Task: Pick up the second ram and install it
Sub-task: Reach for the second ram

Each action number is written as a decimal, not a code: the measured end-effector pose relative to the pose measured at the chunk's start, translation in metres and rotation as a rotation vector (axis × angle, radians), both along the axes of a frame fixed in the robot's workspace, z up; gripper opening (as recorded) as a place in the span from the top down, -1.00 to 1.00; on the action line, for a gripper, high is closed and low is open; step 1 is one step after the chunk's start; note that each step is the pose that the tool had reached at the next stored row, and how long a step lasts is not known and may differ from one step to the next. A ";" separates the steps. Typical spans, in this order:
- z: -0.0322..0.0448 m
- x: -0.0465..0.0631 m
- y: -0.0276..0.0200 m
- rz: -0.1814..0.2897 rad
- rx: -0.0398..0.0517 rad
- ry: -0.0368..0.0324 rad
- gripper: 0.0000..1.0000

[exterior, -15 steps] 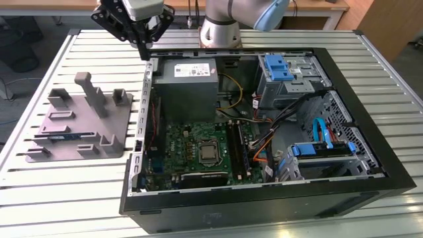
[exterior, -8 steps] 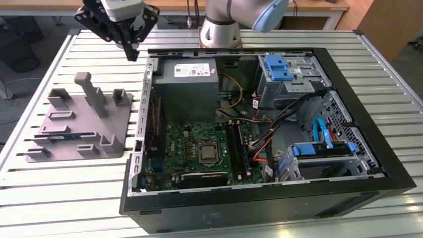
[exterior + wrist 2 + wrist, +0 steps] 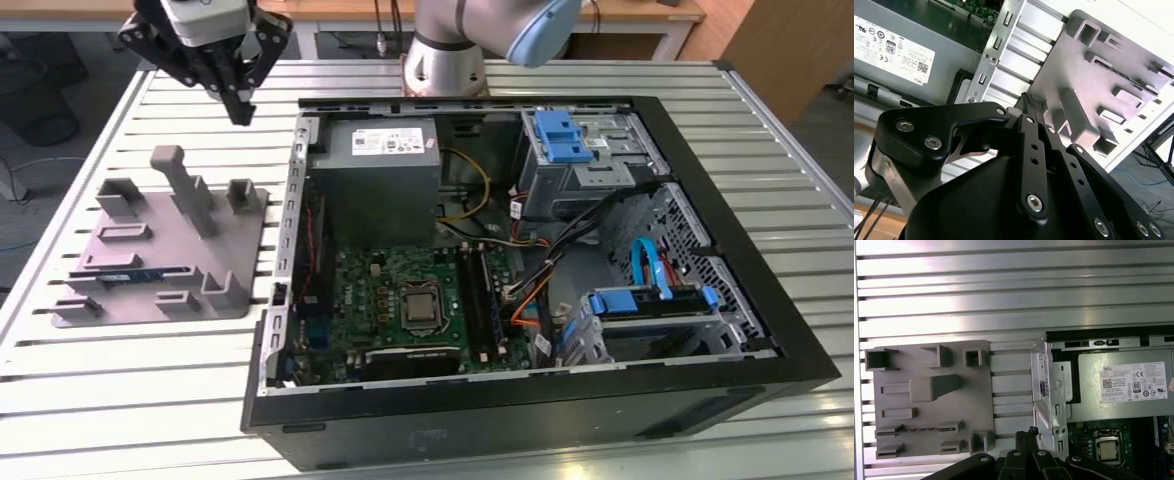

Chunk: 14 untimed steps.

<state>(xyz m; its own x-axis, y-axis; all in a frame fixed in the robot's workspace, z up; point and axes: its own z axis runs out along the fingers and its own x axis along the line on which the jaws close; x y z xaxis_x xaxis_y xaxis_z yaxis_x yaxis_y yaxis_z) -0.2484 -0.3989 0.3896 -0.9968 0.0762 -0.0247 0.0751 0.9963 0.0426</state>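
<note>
Gray holder (image 3: 979, 400) keeps the ram (image 3: 919, 429) on edge; the tool (image 3: 1026, 435), pressed together and empty near the holder, likely needs spreading and lengthwise alignment.

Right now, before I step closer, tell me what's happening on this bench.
A robot arm holds its end effector in the air above the slatted table, between the gray holder plate and the open computer case. The end effector is shut and holds nothing. The second ram sits in a slot on the holder plate, not yet picked up.
</note>
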 end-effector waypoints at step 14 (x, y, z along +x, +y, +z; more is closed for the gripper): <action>-0.0034 -0.024 0.0000 0.000 0.0000 0.0000 0.80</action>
<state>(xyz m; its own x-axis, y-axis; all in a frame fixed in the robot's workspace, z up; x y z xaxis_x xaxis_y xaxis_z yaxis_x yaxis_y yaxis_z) -0.2721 -0.3989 0.3863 -0.9968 0.0762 -0.0247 0.0751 0.9963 0.0425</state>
